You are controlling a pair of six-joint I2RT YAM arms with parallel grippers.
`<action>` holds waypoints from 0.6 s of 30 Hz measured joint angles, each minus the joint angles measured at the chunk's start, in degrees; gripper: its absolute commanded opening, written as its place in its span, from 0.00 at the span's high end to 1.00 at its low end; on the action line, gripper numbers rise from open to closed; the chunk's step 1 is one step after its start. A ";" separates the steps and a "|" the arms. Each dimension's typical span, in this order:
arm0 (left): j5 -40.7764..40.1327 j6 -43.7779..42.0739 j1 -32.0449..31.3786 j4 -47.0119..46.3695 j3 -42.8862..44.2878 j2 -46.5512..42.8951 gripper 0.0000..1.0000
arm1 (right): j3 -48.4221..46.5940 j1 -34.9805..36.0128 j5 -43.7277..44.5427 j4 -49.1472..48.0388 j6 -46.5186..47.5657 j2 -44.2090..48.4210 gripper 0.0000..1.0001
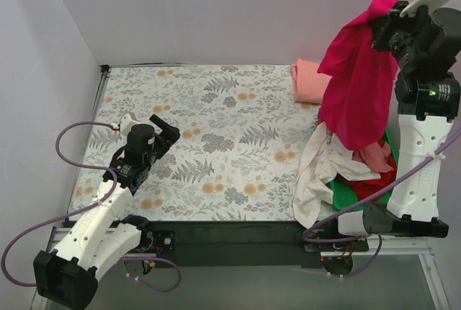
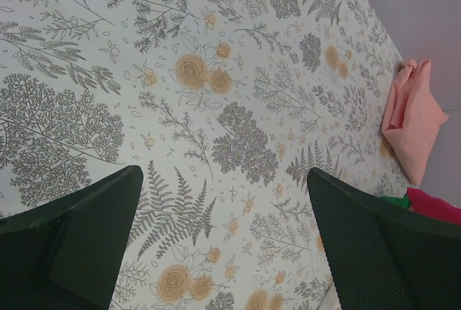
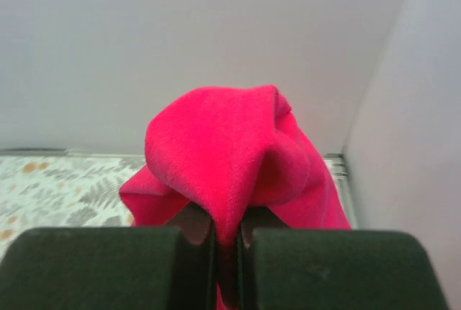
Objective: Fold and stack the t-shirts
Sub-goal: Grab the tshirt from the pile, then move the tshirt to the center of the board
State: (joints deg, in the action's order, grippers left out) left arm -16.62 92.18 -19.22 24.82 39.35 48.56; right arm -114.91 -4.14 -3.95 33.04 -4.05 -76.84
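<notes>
My right gripper (image 1: 389,13) is raised high at the right and shut on a large crimson-red t-shirt (image 1: 356,79), which hangs down from it over the pile. In the right wrist view the cloth (image 3: 230,151) is pinched between the closed jaws of the gripper (image 3: 229,252). Below it lies a pile of white (image 1: 317,173), pink (image 1: 374,157) and red (image 1: 367,189) shirts. A folded salmon-pink shirt (image 1: 310,81) lies at the far right of the table; it also shows in the left wrist view (image 2: 412,119). My left gripper (image 1: 167,128) is open and empty over the left of the table, and so it shows in its wrist view (image 2: 225,209).
The pile rests on a green plastic tray (image 1: 344,196) at the right near edge. The table carries a floral cloth (image 1: 216,130). White walls enclose the back and both sides. Purple cables loop by the left arm (image 1: 68,144).
</notes>
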 measured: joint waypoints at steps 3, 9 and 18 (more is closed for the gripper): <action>0.63 0.02 0.00 0.02 -0.46 -0.20 0.02 | -2.49 6.84 -0.57 0.04 0.52 -3.82 0.99; 2.29 0.68 0.00 -0.04 -1.42 -0.22 0.02 | -3.82 28.30 3.34 -1.16 1.81 -9.86 0.99; 6.60 2.43 0.00 0.70 -3.13 -2.16 0.02 | -16.52 54.69 19.61 -9.42 6.58 -23.15 0.99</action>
State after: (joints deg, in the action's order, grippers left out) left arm -10.02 94.61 -19.22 25.52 36.23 46.39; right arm -131.44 50.54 15.66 23.62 2.52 -99.98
